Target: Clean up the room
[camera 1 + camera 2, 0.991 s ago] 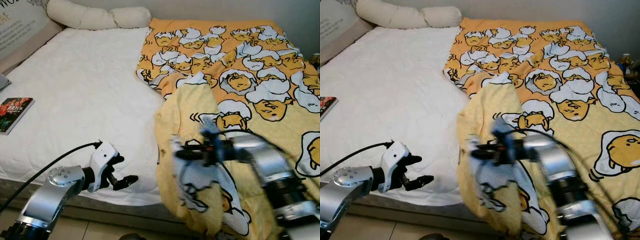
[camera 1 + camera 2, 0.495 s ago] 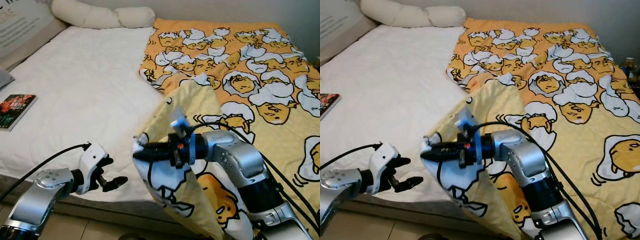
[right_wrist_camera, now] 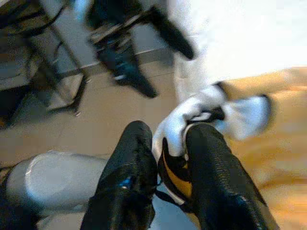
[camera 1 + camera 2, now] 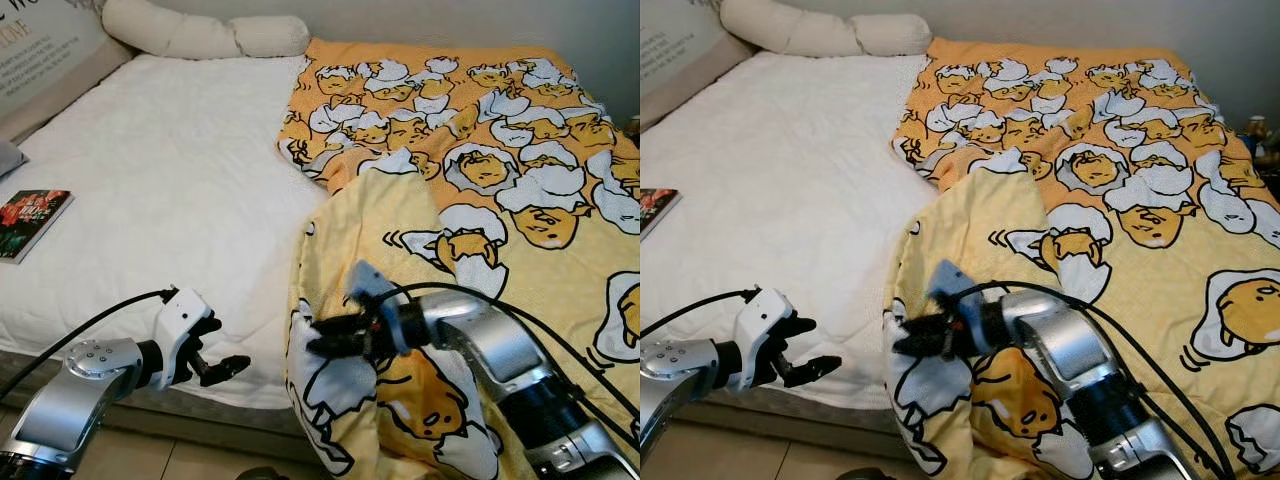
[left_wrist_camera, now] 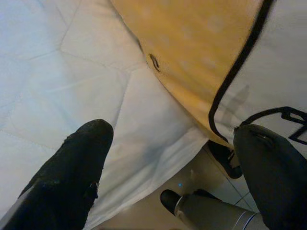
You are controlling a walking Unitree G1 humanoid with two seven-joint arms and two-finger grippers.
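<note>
Two hands are in view at the near edge of the bed [image 4: 170,200]. The right hand [image 4: 322,336] pinches a fold of the yellow cartoon-print blanket [image 4: 480,170] between its black fingers [image 3: 211,167], at the corner that hangs over the mattress edge; beyond it and to its right the blanket spreads over that half of the bed. The left hand [image 4: 222,368], fingers spread and holding nothing, hovers off the mattress edge, near the draped corner, which lies to its right. Beyond the left hand stretches the bare white mattress cover, with a book [image 4: 28,222] lying flat off to its left and two cream pillows [image 4: 200,32] far beyond, by the wall.
</note>
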